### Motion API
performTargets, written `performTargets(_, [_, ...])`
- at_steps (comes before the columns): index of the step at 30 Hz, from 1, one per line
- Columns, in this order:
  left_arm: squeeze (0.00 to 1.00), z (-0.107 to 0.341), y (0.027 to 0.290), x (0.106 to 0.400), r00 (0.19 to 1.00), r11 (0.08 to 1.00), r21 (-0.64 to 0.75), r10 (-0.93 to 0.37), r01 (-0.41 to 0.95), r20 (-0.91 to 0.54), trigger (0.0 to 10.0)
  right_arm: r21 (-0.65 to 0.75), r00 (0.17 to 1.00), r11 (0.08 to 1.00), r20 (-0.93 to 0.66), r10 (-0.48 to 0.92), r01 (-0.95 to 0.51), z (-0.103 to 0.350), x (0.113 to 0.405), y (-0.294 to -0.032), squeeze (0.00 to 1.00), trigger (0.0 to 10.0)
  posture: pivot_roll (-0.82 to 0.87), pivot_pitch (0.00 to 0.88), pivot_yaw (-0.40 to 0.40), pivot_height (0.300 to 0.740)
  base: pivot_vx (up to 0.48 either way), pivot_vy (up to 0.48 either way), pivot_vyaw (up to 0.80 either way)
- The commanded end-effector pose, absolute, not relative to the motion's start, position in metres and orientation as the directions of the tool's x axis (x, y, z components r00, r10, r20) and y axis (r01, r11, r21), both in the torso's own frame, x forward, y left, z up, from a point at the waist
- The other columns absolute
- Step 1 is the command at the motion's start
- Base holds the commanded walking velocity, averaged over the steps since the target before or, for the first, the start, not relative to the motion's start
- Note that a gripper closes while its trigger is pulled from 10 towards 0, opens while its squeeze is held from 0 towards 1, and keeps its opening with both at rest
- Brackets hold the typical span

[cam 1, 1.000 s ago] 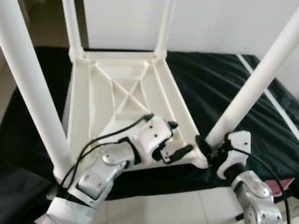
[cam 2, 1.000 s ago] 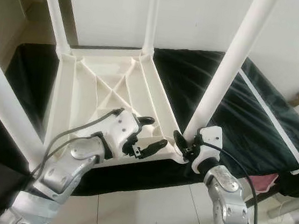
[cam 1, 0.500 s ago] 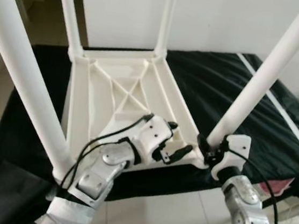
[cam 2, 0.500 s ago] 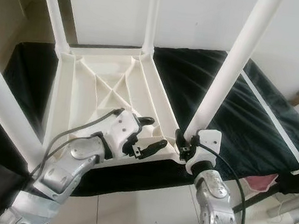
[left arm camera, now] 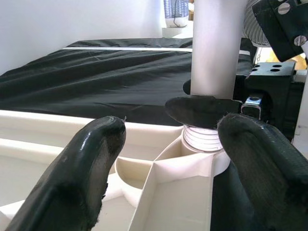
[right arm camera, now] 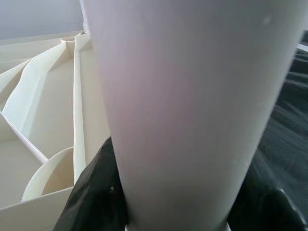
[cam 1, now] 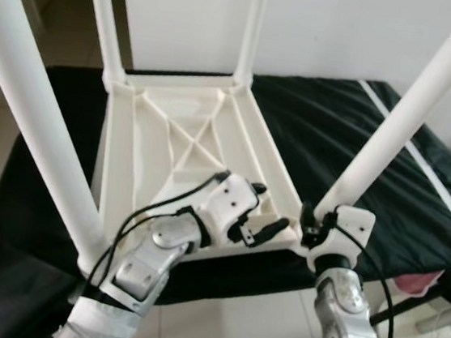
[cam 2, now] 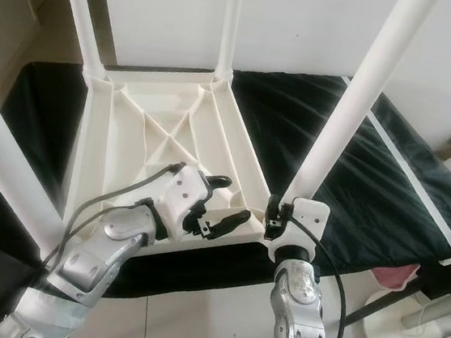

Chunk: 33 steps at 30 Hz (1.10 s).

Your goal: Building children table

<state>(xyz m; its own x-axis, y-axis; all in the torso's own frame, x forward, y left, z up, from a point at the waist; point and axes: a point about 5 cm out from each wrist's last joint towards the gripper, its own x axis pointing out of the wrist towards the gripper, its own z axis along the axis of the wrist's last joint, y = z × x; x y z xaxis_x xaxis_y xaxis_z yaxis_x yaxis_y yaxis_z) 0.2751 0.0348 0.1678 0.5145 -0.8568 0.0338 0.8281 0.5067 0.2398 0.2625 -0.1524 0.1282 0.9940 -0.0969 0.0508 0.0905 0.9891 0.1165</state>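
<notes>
Step in hand: the right gripper (cam 2: 279, 217) is clasping the near right leg (cam 2: 345, 121) just above its socket, and by my judgement it is twisting that leg home into the corner.
How to do it well: the leg should be turning about its own axis, kept in line with the socket, since ridged threads (left arm camera: 202, 138) are showing at its foot in the left wrist view (so it does not look fully seated). Forcing it at a slant could cross the thread.
Right fingers: one black finger (right arm camera: 94, 192) is pressing against each side of the leg, grasping it.
Left gripper (cam 1: 262, 220): it is hovering over the near right part of the tabletop's underside, fingers (left arm camera: 84, 168) spread apart and holding nothing.
Bracing: the left gripper could be steadying the tabletop while the leg turns.
Tabletop (cam 1: 163, 141): cream plastic, lying upside down on the black cloth (cam 1: 375, 145), ribs crossing its underside.
Other legs: the near left leg (cam 1: 40, 115) and two far legs (cam 1: 104, 20) are standing upright in their corners.
</notes>
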Motion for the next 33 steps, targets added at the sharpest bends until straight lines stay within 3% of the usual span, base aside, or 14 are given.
performTargets(1, [0.0, 0.168, 0.034, 0.273, 0.501, 0.493, 0.234, -0.865, 0.838, 0.031, 10.0, 0.174, 0.99, 0.975, -0.036, -0.137, 0.141, 0.113, 0.258, -0.154, 0.0, 10.0, -0.04, 0.061, -0.038, 0.74, 0.0, 0.0, 0.0])
performTargets(15, [0.0, 0.169, 0.034, 0.272, 0.501, 0.495, 0.231, -0.865, 0.838, 0.034, 10.0, 0.163, 0.988, 0.975, -0.031, -0.151, 0.154, 0.115, 0.26, -0.155, 0.0, 10.0, -0.04, 0.057, -0.041, 0.74, 0.0, 0.0, 0.0])
performTargets(16, [0.0, 0.169, 0.033, 0.273, 0.502, 0.495, 0.231, -0.864, 0.838, 0.034, 10.0, 0.162, 0.989, 0.975, -0.027, -0.148, 0.15, 0.116, 0.26, -0.156, 0.09, 10.0, -0.04, 0.056, -0.042, 0.74, 0.0, 0.0, 0.0])
performTargets(17, [0.0, 0.169, 0.033, 0.273, 0.502, 0.495, 0.232, -0.864, 0.837, 0.034, 10.0, 0.159, 0.989, 0.976, -0.02, -0.145, 0.146, 0.116, 0.261, -0.158, 1.0, 10.0, -0.04, 0.055, -0.043, 0.74, 0.0, 0.0, 0.0])
performTargets(24, [0.0, 0.169, 0.033, 0.274, 0.503, 0.497, 0.231, -0.864, 0.837, 0.035, 10.0, 0.16, 0.99, 0.977, -0.011, -0.138, 0.138, 0.118, 0.262, -0.161, 1.0, 10.0, -0.04, 0.052, -0.044, 0.74, 0.0, 0.0, 0.0])
performTargets(25, [0.0, 0.169, 0.033, 0.274, 0.503, 0.496, 0.232, -0.864, 0.836, 0.036, 10.0, 0.161, 0.993, 0.98, -0.008, -0.119, 0.118, 0.118, 0.262, -0.161, 0.0, 10.0, -0.04, 0.049, -0.044, 0.74, 0.0, 0.0, 0.0])
performTargets(33, [0.0, 0.169, 0.032, 0.275, 0.495, 0.49, 0.235, -0.868, 0.84, 0.038, 10.0, 0.129, 1.0, 0.992, 0.026, 0.003, -0.006, 0.124, 0.266, -0.167, 0.0, 10.0, -0.05, 0.044, -0.038, 0.74, 0.0, 0.0, 0.0])
